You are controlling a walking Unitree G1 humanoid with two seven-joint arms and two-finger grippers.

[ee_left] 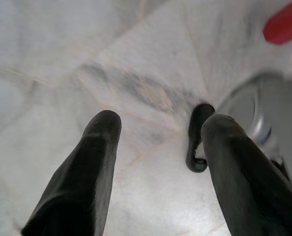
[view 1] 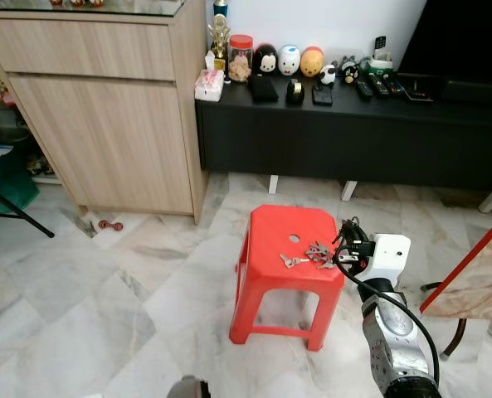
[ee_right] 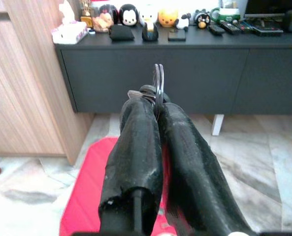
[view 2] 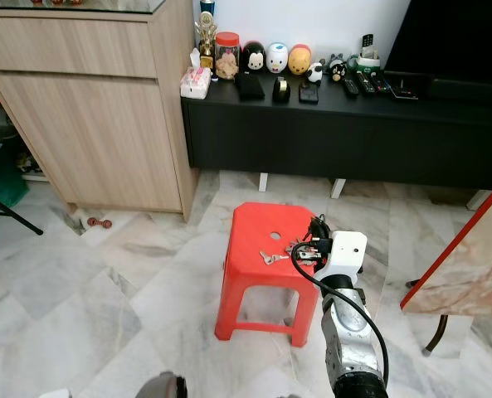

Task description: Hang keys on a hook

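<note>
In the left eye view, your right arm reaches forward and up from the bottom edge, its white wrist housing level with the right edge of the red plastic stool [view 1: 291, 249]. The right hand [view 1: 345, 245] sits above that edge, fingers pointing toward the stool's middle. A loose cluster of keys [view 1: 309, 255] lies on the seat near its right edge; you cannot tell from here whether any of them touch the hand.

The right eye view shows the same arm pose, with the black TV console [view 2: 337, 124] beyond the stool along the wall and a wooden cabinet [view 2: 96, 108] to its left.

In the left wrist view, your left hand [ee_left: 158, 132] hangs over the marble floor [ee_left: 86, 59] with its two fingers spread wide and holding nothing.

In the right wrist view, the right hand's fingers are pressed close together, pinching a metal key ring [ee_right: 158, 86] that stands upright at their tips, with a key blade beside it.
</note>
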